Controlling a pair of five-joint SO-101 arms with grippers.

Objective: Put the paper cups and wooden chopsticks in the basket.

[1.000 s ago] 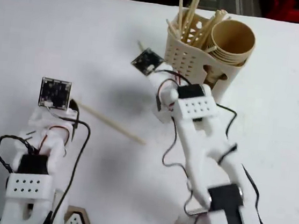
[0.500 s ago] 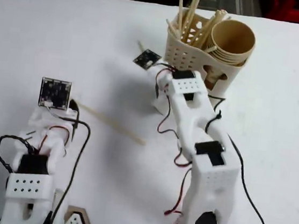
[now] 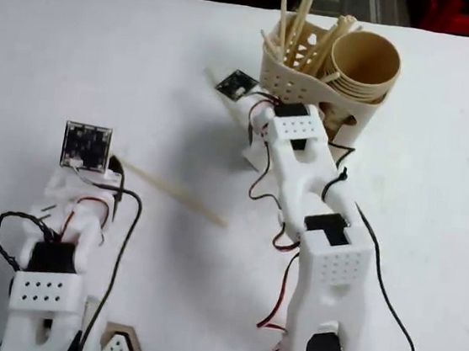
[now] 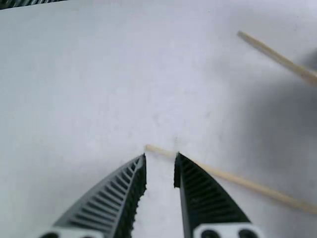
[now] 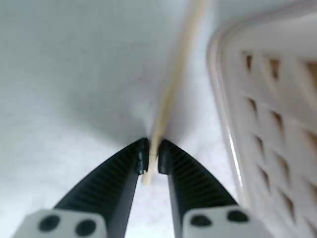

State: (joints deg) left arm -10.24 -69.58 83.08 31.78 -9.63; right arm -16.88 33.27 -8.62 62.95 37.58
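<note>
A cream perforated basket (image 3: 293,89) stands at the back of the white table, holding stacked paper cups (image 3: 368,62) and several wooden chopsticks (image 3: 299,29). My right gripper (image 5: 152,157) is shut on the end of one chopstick (image 5: 176,84), just beside the basket's wall (image 5: 262,109); its free tip (image 3: 209,74) sticks out left of the basket. Another chopstick (image 3: 173,192) lies flat on the table in the middle. My left gripper (image 4: 159,161) is open by a narrow gap, low over that chopstick's near end (image 4: 237,181).
The right arm (image 3: 302,175) stretches from the front edge up to the basket. The left arm (image 3: 62,241) sits at the front left, beside an arm base (image 3: 117,348). Bare table spreads to the left and far right of the basket.
The right arm has stretched out and swung farther back, and its chopstick's free tip has shifted slightly left. The left arm and the lying chopstick have stayed put.
</note>
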